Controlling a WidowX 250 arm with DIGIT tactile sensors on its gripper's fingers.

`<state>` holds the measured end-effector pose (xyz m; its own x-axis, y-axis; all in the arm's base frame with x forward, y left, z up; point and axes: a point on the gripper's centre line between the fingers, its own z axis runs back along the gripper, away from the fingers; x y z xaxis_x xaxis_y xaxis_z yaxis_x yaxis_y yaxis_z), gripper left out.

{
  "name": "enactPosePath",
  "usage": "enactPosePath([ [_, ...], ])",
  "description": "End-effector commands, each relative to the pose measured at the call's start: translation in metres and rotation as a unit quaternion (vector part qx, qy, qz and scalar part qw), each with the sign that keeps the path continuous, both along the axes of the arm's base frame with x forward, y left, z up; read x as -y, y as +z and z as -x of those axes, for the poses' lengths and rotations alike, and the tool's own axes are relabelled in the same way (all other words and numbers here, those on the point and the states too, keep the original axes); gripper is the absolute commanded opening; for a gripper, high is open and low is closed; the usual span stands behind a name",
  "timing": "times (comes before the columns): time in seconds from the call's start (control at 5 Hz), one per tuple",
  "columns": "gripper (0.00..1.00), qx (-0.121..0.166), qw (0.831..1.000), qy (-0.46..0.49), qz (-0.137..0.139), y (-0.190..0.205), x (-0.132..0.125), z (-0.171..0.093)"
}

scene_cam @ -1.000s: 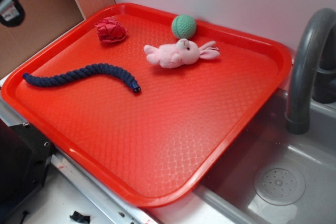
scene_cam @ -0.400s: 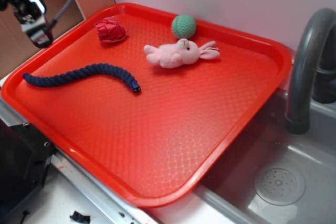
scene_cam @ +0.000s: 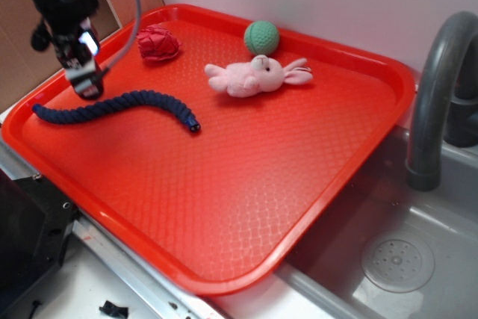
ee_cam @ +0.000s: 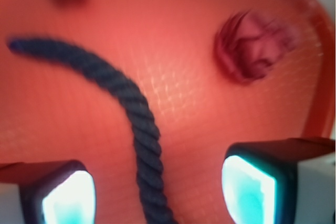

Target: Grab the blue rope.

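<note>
The blue rope (scene_cam: 119, 104), a thick twisted navy cord, lies in a shallow curve on the left part of the red tray (scene_cam: 246, 184). My gripper (scene_cam: 84, 84) hangs just above the rope's left half, near the tray's left rim. In the wrist view the rope (ee_cam: 139, 129) runs up between my two fingers and bends off to the upper left. The gripper (ee_cam: 157, 192) is open, its pads wide apart on either side of the rope, touching nothing.
A crumpled red cloth ball (scene_cam: 157, 42) sits at the tray's back left, also in the wrist view (ee_cam: 254, 45). A green ball (scene_cam: 261, 36) and pink plush bunny (scene_cam: 258, 76) lie at the back. A grey faucet (scene_cam: 441, 87) and sink (scene_cam: 396, 259) stand to the right.
My gripper has come in from the upper left and moved down and right, from off the tray to just above the rope's left half. The rope and toys have not moved.
</note>
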<state>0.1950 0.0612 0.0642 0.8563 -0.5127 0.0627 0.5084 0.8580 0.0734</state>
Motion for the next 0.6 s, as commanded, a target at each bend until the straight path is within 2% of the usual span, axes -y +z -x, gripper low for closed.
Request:
enactPosePath([
  [0.0, 1.00, -0.032, 0.999, -0.041, 0.004, -0.045, 0.006, -0.010],
  [0.2, 1.00, -0.036, 0.999, -0.035, -0.003, -0.051, 0.003, -0.011],
  [0.4, 0.00, -0.055, 0.997, -0.052, 0.009, -0.055, 0.005, -0.012],
])
